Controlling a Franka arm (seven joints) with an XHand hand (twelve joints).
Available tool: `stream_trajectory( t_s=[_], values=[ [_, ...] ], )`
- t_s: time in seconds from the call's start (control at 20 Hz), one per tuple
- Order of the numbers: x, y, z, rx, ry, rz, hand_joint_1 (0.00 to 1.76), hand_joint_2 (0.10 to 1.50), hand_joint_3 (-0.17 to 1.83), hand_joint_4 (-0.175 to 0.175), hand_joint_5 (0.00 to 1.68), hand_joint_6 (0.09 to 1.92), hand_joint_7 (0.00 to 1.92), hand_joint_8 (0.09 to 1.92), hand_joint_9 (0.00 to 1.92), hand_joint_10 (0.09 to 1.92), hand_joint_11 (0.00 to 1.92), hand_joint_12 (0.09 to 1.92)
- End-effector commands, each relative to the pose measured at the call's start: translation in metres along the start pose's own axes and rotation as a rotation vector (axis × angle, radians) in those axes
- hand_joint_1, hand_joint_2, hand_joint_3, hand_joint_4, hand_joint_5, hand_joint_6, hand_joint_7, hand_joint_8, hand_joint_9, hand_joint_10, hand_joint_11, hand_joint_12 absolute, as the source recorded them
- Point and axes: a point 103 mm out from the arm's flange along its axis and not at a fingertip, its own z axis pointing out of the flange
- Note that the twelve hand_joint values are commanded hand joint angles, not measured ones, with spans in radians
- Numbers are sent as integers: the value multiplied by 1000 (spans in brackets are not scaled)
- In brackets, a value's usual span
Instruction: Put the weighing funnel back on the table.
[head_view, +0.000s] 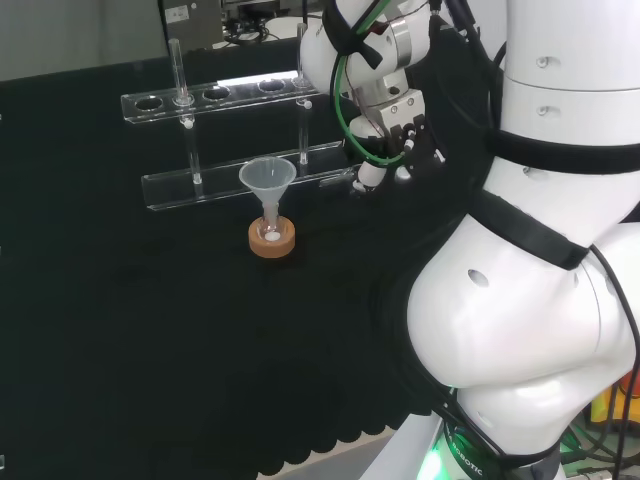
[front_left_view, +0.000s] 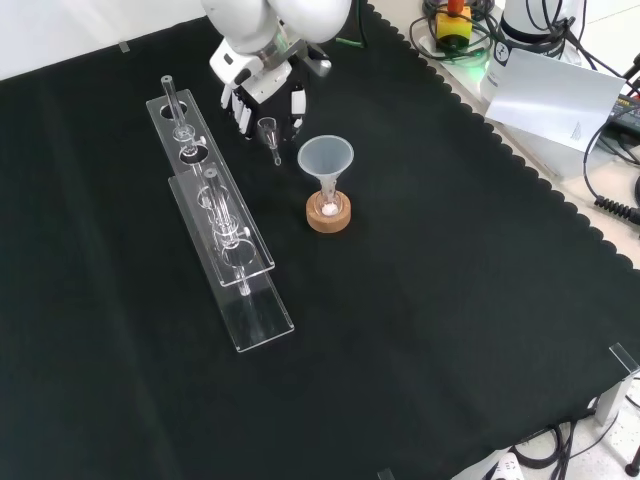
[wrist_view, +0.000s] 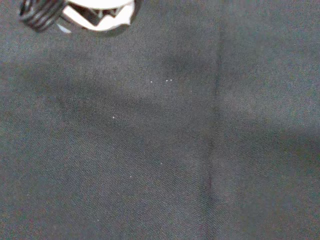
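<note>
In the front view the black and white hand (front_left_view: 262, 98) hangs fingers down at the top of the cloth, to the right of the rack's far end. The small clear weighing funnel (front_left_view: 271, 136) sits between its fingertips with its short stem pointing mostly down, and the hand looks shut on it. I cannot tell whether the piece touches the cloth. In the head view the hand (head_view: 392, 140) is low, just right of the rack's lower shelf, with one white fingertip (head_view: 366, 180) reaching down. The wrist view shows bare black cloth close up and a blurred part of the hand (wrist_view: 100, 12).
The big cone-shaped funnel (front_left_view: 325, 160) stands mouth up in a small flask on a cork ring (front_left_view: 328, 213), close to the hand. A clear two-tier tube rack (front_left_view: 215, 215) with two clear upright posts runs along the left of the front view. The arm's white links (head_view: 540, 250) stand at the head view's right.
</note>
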Motion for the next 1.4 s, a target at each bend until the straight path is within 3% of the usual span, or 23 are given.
stream_trajectory(
  t_s=[0.05,0.7,1.4],
  values=[
    [0,10,7,-2,24,-7,1071,723,727,153,1062,1064,927,779,1053,510,697,1144],
    [0,19,33,11,53,-9,1070,725,725,153,1060,1065,926,780,1049,507,700,1140],
    [8,25,42,6,52,-23,1070,727,723,152,1059,1068,924,781,1045,505,702,1137]
  ],
)
